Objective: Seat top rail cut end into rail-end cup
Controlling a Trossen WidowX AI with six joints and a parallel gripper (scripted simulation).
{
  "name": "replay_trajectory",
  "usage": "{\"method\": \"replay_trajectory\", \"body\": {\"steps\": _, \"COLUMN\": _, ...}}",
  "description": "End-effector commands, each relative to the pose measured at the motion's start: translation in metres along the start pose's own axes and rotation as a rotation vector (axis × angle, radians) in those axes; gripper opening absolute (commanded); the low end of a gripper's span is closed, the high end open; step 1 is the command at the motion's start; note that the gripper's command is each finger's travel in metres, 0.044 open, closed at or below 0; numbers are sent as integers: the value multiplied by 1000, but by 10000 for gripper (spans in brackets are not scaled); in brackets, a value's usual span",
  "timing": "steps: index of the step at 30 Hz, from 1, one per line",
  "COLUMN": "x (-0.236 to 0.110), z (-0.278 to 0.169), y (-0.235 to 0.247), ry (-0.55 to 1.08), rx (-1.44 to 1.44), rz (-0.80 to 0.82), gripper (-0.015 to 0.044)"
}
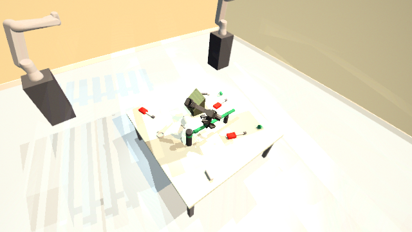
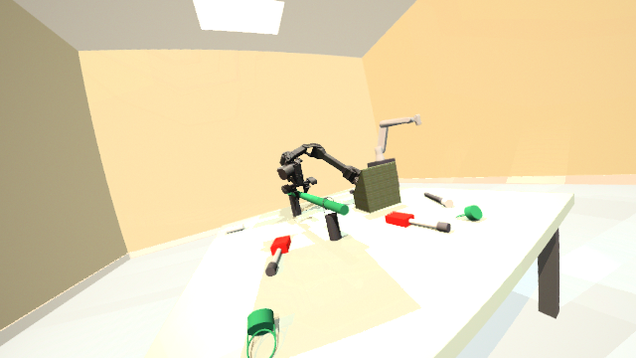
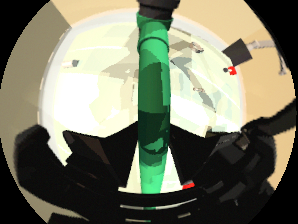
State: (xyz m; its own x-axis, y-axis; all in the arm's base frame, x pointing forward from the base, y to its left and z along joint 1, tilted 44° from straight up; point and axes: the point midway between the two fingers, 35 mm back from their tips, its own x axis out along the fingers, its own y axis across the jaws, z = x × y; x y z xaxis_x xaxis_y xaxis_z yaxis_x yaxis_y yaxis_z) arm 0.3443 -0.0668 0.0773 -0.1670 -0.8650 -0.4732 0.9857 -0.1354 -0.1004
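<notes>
Your gripper [image 1: 208, 123] is clamped on the green rail [image 1: 214, 120], mid-length, rail held off the white table [image 1: 225, 171]. In the top view the rail runs diagonally from near the big dark post [image 1: 189, 136] up past the smaller post [image 1: 226, 119]. In the wrist view the rail [image 3: 153, 106] runs straight away from you, its far end meeting a green cup [image 3: 157, 0] (whether it is fully seated, cannot tell). In the exterior view the rail [image 2: 323, 202] slopes down from the gripper [image 2: 297, 189], free end above the short dark post [image 2: 333, 227]. Red-headed tools [image 1: 235, 135] and green caps [image 1: 259, 126] lie scattered well apart. The olive block [image 1: 197, 100] sits behind your arm.
</notes>
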Motion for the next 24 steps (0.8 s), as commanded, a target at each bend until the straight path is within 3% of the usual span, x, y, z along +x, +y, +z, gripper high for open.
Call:
{"method": "replay_trajectory", "body": {"steps": 1, "x": -2, "z": 13, "y": 1, "ry": -14, "rx": 19, "rz": 21, "gripper": 0}}
{"method": "replay_trajectory", "body": {"steps": 19, "x": 2, "z": 6, "y": -1, "ry": -3, "rx": 4, "rz": 0, "gripper": 0}}
{"method": "replay_trajectory", "body": {"steps": 24, "x": 2, "z": 6, "y": -1, "ry": -3, "rx": 4, "rz": 0, "gripper": 131}}
